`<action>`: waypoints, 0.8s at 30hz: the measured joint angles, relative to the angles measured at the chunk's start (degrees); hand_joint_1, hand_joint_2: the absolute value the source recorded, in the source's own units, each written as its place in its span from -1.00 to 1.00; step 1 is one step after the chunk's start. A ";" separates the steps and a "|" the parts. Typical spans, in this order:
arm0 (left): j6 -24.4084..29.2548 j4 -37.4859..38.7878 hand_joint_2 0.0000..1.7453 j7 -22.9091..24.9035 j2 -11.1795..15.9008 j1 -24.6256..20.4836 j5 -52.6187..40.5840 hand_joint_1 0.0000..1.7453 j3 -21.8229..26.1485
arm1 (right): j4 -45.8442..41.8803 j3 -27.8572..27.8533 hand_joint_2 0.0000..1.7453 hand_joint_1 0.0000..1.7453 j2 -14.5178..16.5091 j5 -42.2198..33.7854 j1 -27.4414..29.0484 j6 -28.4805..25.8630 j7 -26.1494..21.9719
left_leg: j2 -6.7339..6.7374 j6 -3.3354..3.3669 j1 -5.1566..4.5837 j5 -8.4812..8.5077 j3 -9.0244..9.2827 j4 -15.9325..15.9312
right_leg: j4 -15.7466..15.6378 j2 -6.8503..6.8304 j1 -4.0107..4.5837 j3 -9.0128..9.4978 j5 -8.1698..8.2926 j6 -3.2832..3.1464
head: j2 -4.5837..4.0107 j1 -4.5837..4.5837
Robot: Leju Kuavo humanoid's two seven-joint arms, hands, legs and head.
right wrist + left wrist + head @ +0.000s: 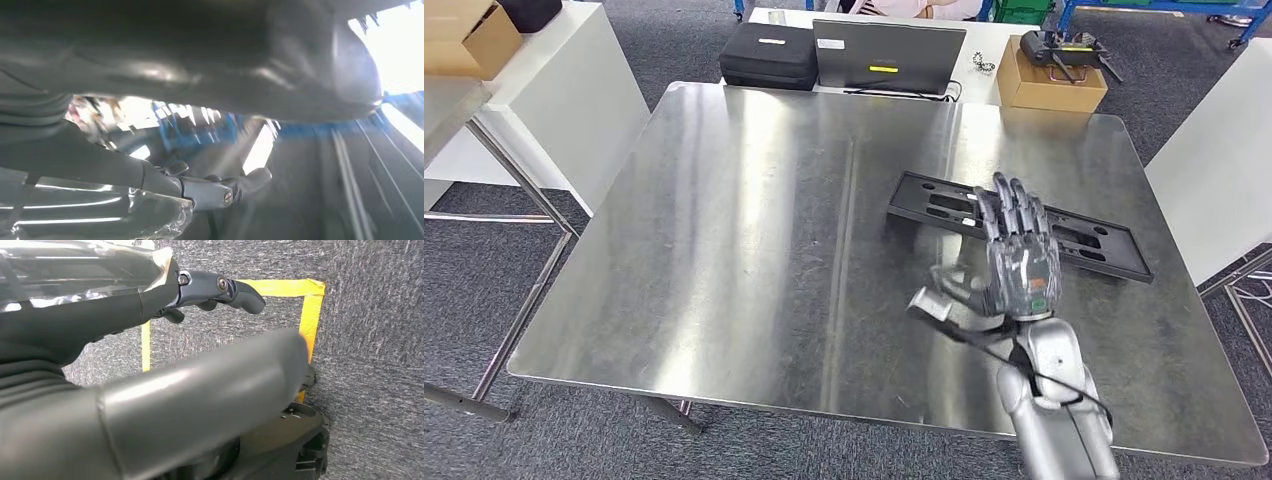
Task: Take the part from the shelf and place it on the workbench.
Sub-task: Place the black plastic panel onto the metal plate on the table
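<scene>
Currently, 1 right hand point(1014, 265) hovers over the workbench point(754, 250), fingers extended and apart, holding nothing. Just beyond it lies 1 black part point(1084, 245), flat on the steel surface (fingertips overlap its near edge). The left hand point(220, 292) hangs above grey carpet, empty. Farther back: 1 laptop point(889, 55), 1 black case point(769, 52), 1 cardboard box point(1049, 85).

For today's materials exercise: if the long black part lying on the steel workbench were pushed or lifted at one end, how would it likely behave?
The black part lies flat with no round edge, so it should slide rather than roll or tip. The polished workbench probably offers little grip, so a push may send it skating. It is long, thin and has cut-outs, so it looks fairly light; lifted at one end it might flex slightly.
</scene>
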 joint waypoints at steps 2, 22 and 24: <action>0.30 0.00 -1.00 0.05 0.00 0.00 0.02 -1.00 0.01 | -9.10 2.77 -1.00 -1.00 -0.26 2.03 6.09 -2.99 0.65 | 0.01 -0.09 0.02 -0.09 0.00 -0.01 | 0.00 0.02 0.01 0.02 -0.07 -0.03 | 0.00 0.00; 0.60 -0.01 -1.00 1.03 -0.13 -0.13 1.13 -1.00 1.06 | -39.25 11.21 -1.00 -1.00 -9.66 3.81 31.73 -8.05 3.77 | 1.04 0.42 1.36 0.62 1.45 -1.17 | 9.06 -0.38 -2.67 -1.64 -4.95 3.64 | 0.00 0.33; 0.59 -0.03 -1.00 1.03 -0.10 -0.19 1.14 -1.00 1.14 | -39.70 11.41 -1.00 -1.00 -10.06 3.78 31.92 -8.05 3.82 | 0.97 -0.63 1.42 -0.01 1.26 -0.30 | 2.29 -0.35 -2.89 2.38 -3.36 4.24 | 0.00 0.59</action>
